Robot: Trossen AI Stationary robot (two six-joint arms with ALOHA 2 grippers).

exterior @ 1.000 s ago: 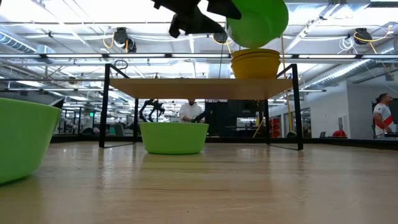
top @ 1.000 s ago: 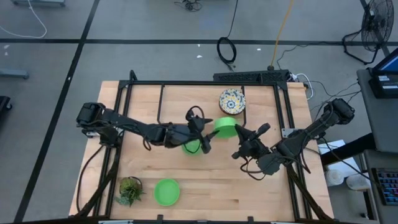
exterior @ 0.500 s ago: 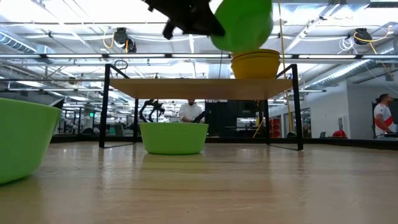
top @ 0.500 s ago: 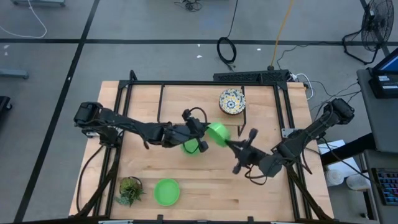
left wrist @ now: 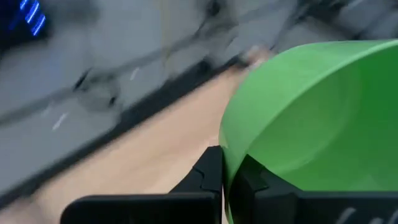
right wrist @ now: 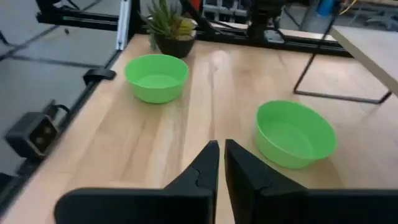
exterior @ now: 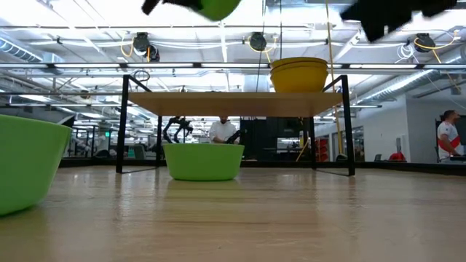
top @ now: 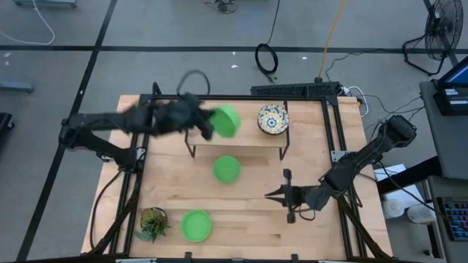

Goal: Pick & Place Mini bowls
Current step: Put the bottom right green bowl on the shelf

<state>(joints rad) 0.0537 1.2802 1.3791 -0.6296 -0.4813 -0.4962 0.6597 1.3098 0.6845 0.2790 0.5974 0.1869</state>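
Observation:
My left gripper [top: 213, 123] is shut on a plain green mini bowl [top: 228, 120] held high over the left part of the small wooden shelf [exterior: 233, 102]; the same bowl [left wrist: 311, 118] fills the left wrist view. A floral mini bowl [top: 272, 119], yellow outside [exterior: 298, 74], stands on the shelf. Two more green mini bowls rest on their bases on the table: one [top: 226, 169] at the middle, one [top: 196, 225] near the front edge. My right gripper [top: 282, 194] hovers shut and empty right of the middle bowl [right wrist: 295, 132]. My left gripper pinches the green bowl's rim [left wrist: 225, 149], one finger [left wrist: 208, 177] outside the wall and the other [left wrist: 249, 183] inside the hollow. The fingers reach it from the table's left. The bowl is lifted clear above the shelf and tipped on its side.
A small spiky potted plant [top: 153, 223] stands at the near left corner. Black frame posts [top: 333, 139] run along both table sides. The shelf's black legs [exterior: 122, 124] stand on the far half of the table. People show in the room behind.
My left gripper has shut on the rim of the green bowl that my right gripper held at mid-table, then swung up and toward the far left with it, over the shelf. My right gripper has let go and drawn back toward the near edge.

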